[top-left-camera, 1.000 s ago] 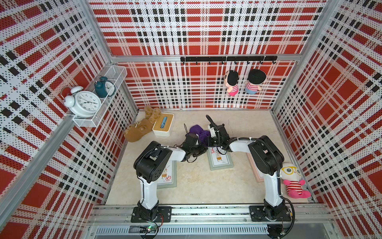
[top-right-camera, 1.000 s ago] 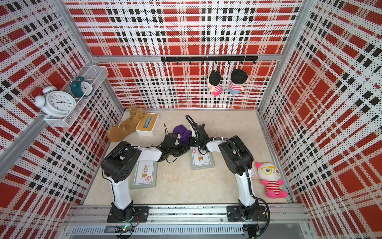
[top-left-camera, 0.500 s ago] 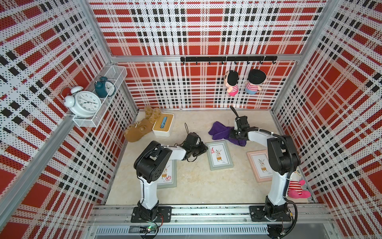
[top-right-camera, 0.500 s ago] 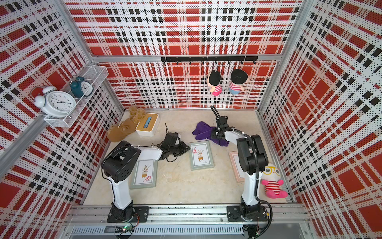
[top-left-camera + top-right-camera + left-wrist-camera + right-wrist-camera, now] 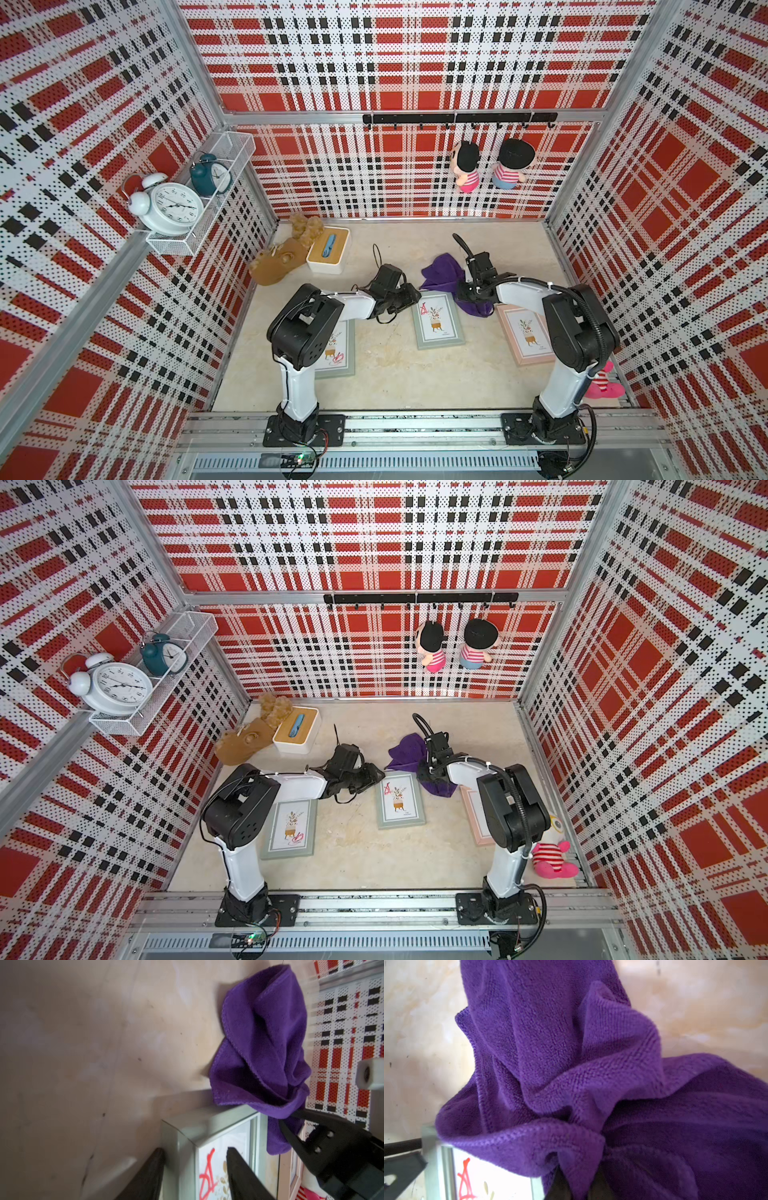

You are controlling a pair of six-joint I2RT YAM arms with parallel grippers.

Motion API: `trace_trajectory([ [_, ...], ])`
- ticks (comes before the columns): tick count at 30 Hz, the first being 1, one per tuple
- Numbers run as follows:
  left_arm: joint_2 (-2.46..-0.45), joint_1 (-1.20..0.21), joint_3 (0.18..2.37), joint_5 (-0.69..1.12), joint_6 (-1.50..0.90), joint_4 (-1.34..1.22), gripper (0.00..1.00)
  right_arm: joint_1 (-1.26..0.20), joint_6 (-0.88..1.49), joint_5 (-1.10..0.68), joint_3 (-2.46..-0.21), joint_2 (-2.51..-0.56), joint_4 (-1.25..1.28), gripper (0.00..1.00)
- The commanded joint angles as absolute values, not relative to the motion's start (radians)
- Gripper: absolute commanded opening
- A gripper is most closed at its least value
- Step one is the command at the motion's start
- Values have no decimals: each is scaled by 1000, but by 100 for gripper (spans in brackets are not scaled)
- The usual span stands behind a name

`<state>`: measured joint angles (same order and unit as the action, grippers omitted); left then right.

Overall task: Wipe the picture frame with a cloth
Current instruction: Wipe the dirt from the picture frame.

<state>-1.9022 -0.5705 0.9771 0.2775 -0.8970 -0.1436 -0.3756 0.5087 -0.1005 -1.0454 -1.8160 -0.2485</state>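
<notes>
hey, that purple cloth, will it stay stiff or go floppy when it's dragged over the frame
Probably floppy: the purple cloth bunches into soft folds where the right pincer pinches it. Its looped weave likely grips rather than slides. It drapes over the grey-green frame corner, so probably light.

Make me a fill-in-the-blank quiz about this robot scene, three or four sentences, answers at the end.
1. The right gripper is shut on the ____ cloth.
2. The left gripper has its jaws straddling one edge of the middle picture frame, whose border is grey-____.
3. The red scribble on that frame's glass is not yet wiped ____.
4. The white alarm clock sits in a wire ____ on the wall.

Missing words: purple; green; off; basket
</notes>
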Motion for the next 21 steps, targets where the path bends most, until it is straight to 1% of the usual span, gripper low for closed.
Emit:
trace_trajectory([
  [1, -1879, -589, 918, 270, -942, -168, 54, -415, 535, -213, -1019, -1865, -267, 0],
  [5, -1865, -590, 882, 268, -955, -190, 52, -428, 570, -274, -1022, -1890, -200, 0],
  [7, -1867, -585, 877, 267, -956, -191, 47, -435, 596, -315, -1034, -1911, -168, 0],
  [10, -1872, -569, 876, 259, -961, -192, 36, -455, 622, -378, -1062, -1952, -99, 0],
  [13, -1877, -536, 890, 258, -955, -198, 31, -473, 652, -429, -1113, -2013, -29, 0],
  [18, -1911, -459, 971, 245, -899, -166, 30, -496, 671, -460, -1266, -2136, 8, 0],
  [21, -1935, -416, 1013, 235, -870, -130, 33, -491, 671, -425, -1343, -2177, -10, 0],
])
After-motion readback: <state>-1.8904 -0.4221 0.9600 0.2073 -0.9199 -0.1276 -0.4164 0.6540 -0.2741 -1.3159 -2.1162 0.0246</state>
